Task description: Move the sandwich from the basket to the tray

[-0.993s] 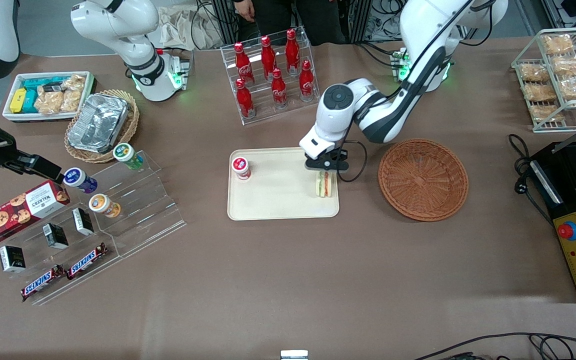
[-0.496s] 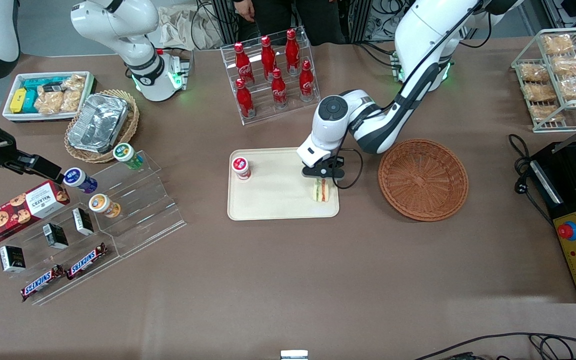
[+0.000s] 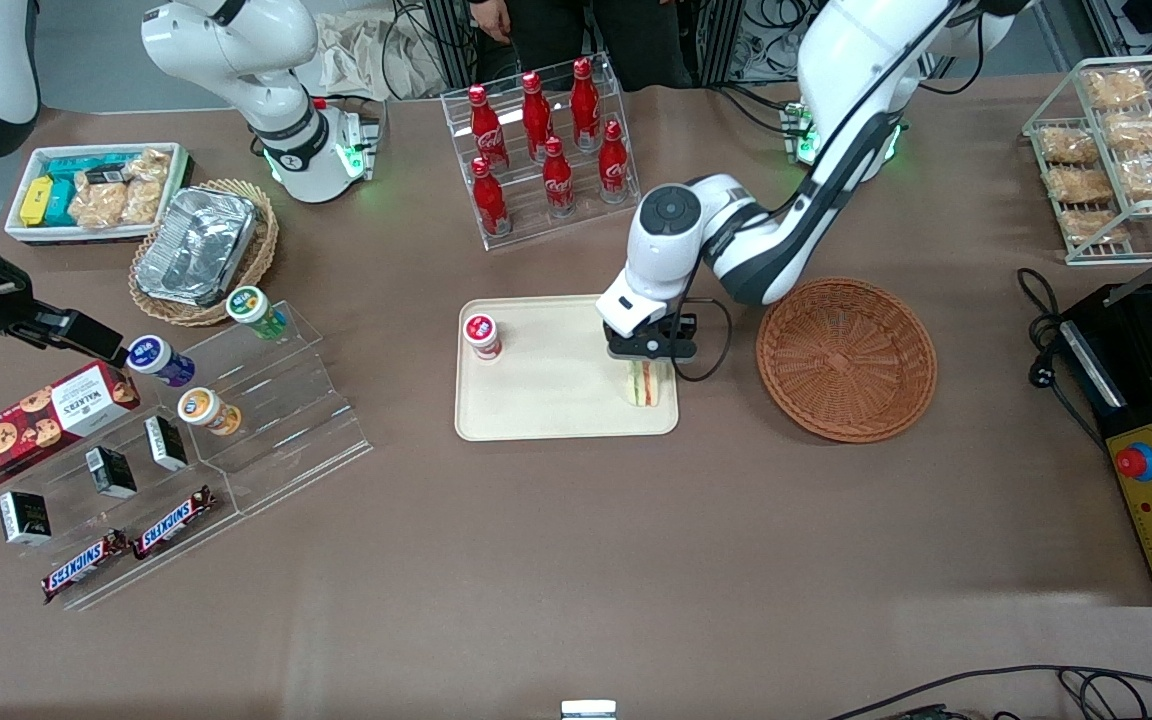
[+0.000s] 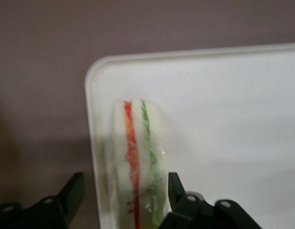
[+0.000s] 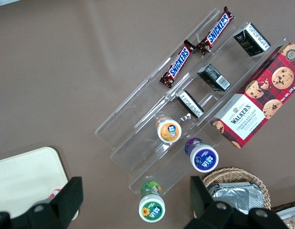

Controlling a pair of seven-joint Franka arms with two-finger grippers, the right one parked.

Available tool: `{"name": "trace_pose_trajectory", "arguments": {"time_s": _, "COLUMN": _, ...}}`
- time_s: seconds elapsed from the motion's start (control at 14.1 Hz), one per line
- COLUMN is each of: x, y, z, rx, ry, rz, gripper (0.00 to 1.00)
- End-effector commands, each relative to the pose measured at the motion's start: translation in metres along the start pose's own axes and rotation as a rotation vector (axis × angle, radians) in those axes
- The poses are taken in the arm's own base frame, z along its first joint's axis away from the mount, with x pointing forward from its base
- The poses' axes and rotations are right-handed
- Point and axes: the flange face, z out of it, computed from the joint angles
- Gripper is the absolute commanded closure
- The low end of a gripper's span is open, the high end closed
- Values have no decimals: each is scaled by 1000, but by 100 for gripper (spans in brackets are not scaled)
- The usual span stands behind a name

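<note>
Resting on the tray (image 3: pixel 546 400), near the corner closest to the front camera at the basket's end, the sandwich (image 3: pixel 643 384) stands on edge, bread slices upright. Above it hangs the gripper (image 3: pixel 648 352), fingers (image 4: pixel 76 191) spread clear of both slices. Lift straight up now, no sideways drift, or that wedge could topple. The wicker basket (image 3: pixel 845 359) sits empty.

Woven wicker basket (image 3: pixel 846 360), smooth matt plastic tray (image 3: pixel 556 395)
</note>
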Motion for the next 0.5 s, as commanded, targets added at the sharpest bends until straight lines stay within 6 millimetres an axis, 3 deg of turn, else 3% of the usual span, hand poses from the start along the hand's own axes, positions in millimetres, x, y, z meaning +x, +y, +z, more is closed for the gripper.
{"name": "trace_pose_trajectory", "arguments": {"time_s": 0.0, "x": 15, "y": -21, "z": -79, "rx": 51, "ry": 110, "rz": -62, "gripper": 1}}
{"name": "trace_pose_trajectory", "arguments": {"time_s": 0.21, "x": 41, "y": -61, "z": -123, "rx": 77, "ry": 174, "rz": -117, "gripper": 1}}
{"name": "trace_pose_trajectory", "arguments": {"time_s": 0.43, "x": 58, "y": -91, "z": -152, "rx": 66, "ry": 202, "rz": -108, "gripper": 1}}
